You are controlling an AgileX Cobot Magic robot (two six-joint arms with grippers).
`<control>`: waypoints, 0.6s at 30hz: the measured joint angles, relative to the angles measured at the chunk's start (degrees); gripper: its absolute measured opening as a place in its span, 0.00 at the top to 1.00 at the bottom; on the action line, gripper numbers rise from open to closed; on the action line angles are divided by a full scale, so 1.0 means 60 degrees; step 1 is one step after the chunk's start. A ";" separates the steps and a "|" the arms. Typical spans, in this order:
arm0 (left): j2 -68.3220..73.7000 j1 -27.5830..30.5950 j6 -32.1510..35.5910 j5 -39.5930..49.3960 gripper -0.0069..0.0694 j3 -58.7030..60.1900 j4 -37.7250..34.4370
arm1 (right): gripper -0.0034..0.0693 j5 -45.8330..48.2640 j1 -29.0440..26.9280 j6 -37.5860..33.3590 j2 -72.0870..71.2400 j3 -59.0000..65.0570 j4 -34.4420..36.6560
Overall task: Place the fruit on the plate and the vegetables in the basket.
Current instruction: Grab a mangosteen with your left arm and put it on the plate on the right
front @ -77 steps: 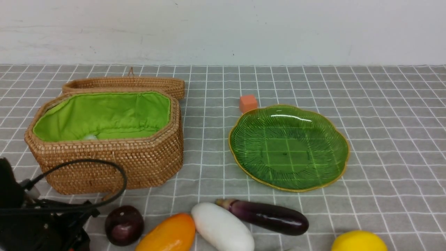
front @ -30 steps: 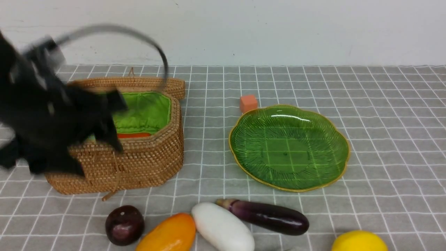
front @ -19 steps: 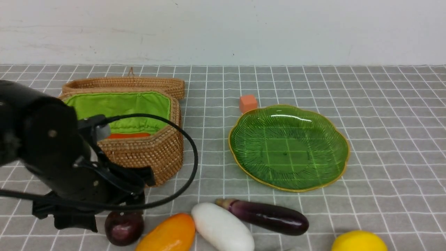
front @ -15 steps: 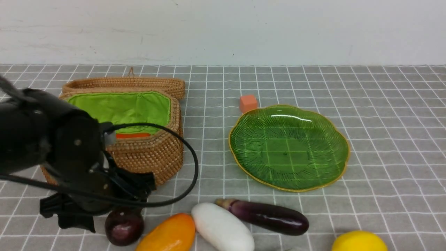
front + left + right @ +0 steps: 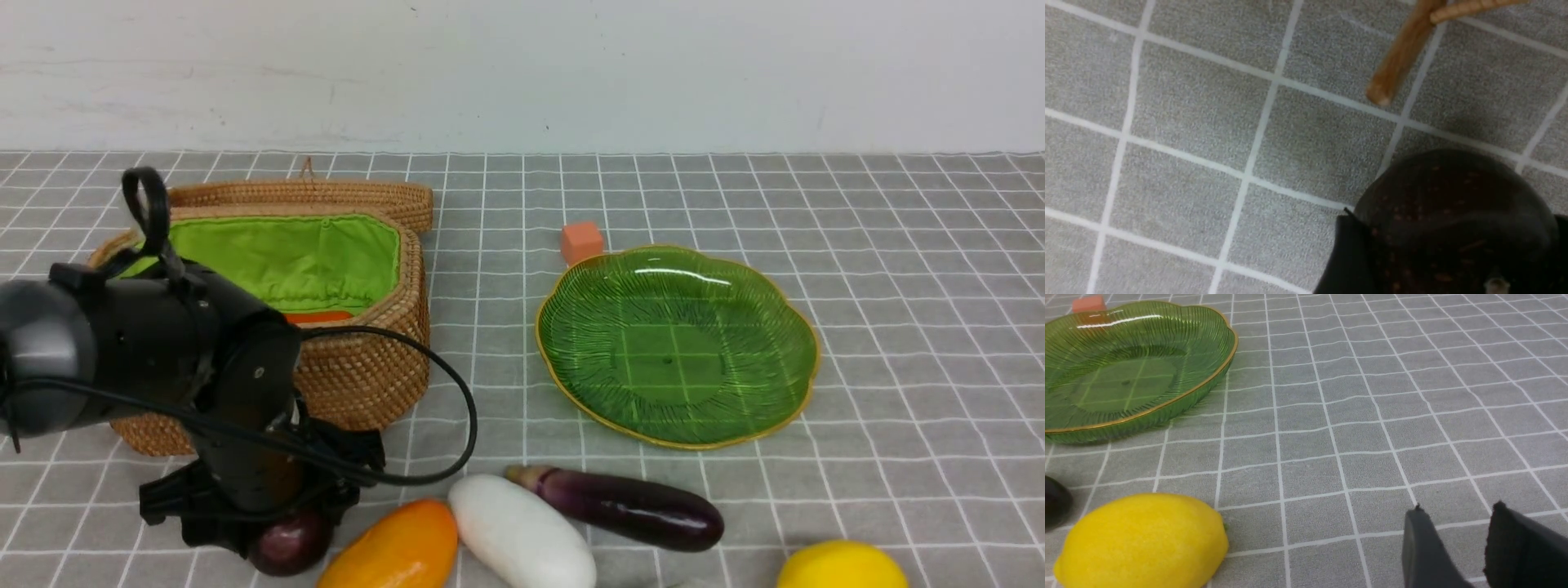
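My left gripper (image 5: 282,531) is down over the dark maroon round fruit (image 5: 292,545) at the table's front left. In the left wrist view the fruit (image 5: 1453,192) sits between the wide-apart jaws of the gripper (image 5: 1453,249), still on the cloth. The mango (image 5: 396,551), white radish (image 5: 522,535), eggplant (image 5: 629,506) and lemon (image 5: 841,567) lie along the front edge. The red chili (image 5: 322,316) lies inside the basket (image 5: 359,367). The green plate (image 5: 678,343) holds nothing. My right gripper (image 5: 1455,514) is open and empty, near the lemon (image 5: 1143,539).
A small orange-pink cube (image 5: 581,242) sits behind the plate. The basket's lid (image 5: 302,196) lies open behind it. A wicker clasp peg (image 5: 1400,53) lies on the cloth near the maroon fruit. The plate (image 5: 1126,375) is beyond the lemon.
My left arm went from the basket, where the chili now lies, down over the maroon fruit. The right arm has not moved.
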 joint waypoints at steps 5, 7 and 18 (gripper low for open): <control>-0.0997 0.0000 0.0604 0.1495 0.20 -0.1000 -0.0204 | 0.62 0.0000 0.0000 0.0000 0.0000 0.0000 0.0000; -0.1384 0.0000 0.1054 0.1966 0.20 -0.1535 -0.0546 | 0.62 0.0000 0.0000 0.0000 0.0000 0.0000 0.0000; -0.1398 -0.0368 0.6129 0.0200 0.20 -0.4412 -0.4404 | 0.62 0.0000 0.0000 0.0000 0.0000 0.0000 0.0000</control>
